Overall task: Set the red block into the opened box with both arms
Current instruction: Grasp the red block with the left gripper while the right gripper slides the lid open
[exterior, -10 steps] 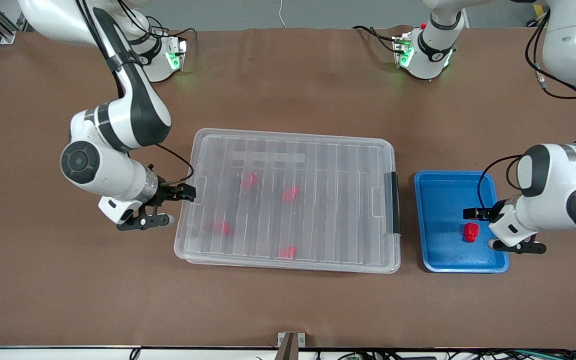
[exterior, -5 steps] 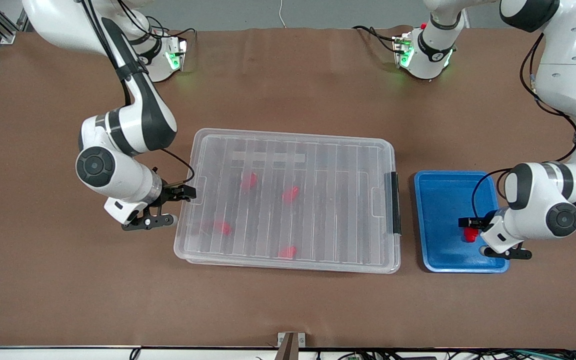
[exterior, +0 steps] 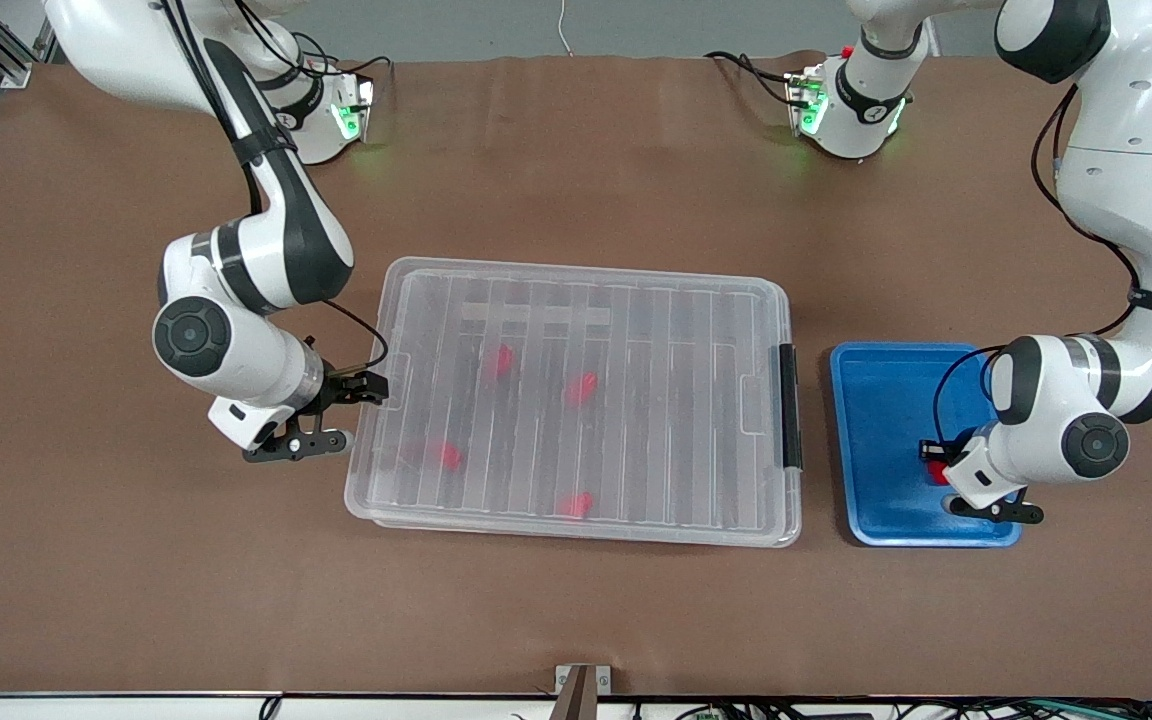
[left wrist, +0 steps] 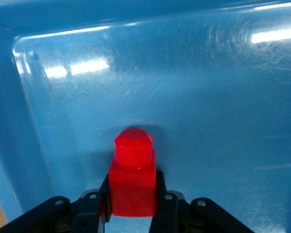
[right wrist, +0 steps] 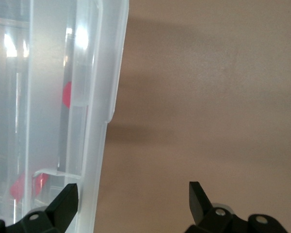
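The red block [exterior: 937, 471] [left wrist: 133, 179] stands in the blue tray [exterior: 881, 400], its round narrower end away from the wrist. My left gripper [exterior: 939, 476] [left wrist: 132, 206] is closing on it, one finger on each flat side. The box [exterior: 636, 290] is a clear bin at the table's middle, with its ribbed lid lying on it and a black clip handle [exterior: 789, 405] at the tray's end. My right gripper [exterior: 354, 412] [right wrist: 132, 191] is open at the box's end toward the right arm. One finger is over the rim [right wrist: 94, 97], the other over bare table.
Several red blocks [exterior: 581, 388] show blurred through the lid inside the box. The blue tray [left wrist: 208, 97] lies beside the box toward the left arm's end. Brown table [exterior: 576, 620] stretches nearer the front camera, and both arm bases stand along the table's back edge.
My left gripper moved down over the red block in the tray and is closing on it. The right gripper shifted slightly closer to the box's end and stayed open.
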Controlling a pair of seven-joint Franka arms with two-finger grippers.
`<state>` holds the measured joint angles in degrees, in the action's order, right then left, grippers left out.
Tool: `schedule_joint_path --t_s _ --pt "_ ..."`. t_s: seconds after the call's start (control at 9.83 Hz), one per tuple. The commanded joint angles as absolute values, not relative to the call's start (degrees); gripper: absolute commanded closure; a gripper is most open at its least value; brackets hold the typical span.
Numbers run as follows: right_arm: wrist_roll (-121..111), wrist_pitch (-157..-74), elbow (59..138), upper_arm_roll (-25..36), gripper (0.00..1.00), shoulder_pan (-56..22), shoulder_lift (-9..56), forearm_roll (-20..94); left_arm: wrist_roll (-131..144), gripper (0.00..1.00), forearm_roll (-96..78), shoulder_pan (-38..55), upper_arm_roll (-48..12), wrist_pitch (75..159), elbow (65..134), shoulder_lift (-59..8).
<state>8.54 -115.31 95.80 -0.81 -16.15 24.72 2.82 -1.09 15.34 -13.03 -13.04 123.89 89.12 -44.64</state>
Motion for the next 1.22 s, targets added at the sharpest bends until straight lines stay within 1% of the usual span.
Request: schedule_joint_path --t_s 0.0,0.41,0.51,0.71,1.02,1.12 --pt "8.88 -115.32 96.68 -0.88 0.0 -13.73 24.43 0.27 -0.8 1.0 16.44 -13.53 -13.62 124.37 88.07 -44.75" --pt "8.7 -109.52 96.15 -0.62 0.0 -7.92 23.64 -5.26 -0.35 1.0 12.93 -13.01 -16.96 115.77 87.89 -36.76" --pt "7.66 -108.12 95.46 -0.53 0.0 -6.61 23.56 -7.01 0.61 1.0 11.96 -13.01 -18.79 113.66 87.89 -35.35" --pt "4.49 -105.3 93.26 -0.53 0.0 -3.7 23.55 -8.61 5.86 1.0 11.6 -12.92 -23.44 109.53 87.8 -31.92" --pt "5.18 -105.21 92.55 -0.53 0.0 -4.21 23.55 -8.61 18.14 1.0 11.95 -12.48 -32.31 107.23 87.8 -31.38" --pt "5.53 -105.12 91.24 -0.61 0.0 -4.39 23.38 -8.44 22.2 1.0 12.13 -11.09 -34.26 107.23 87.8 -31.55"
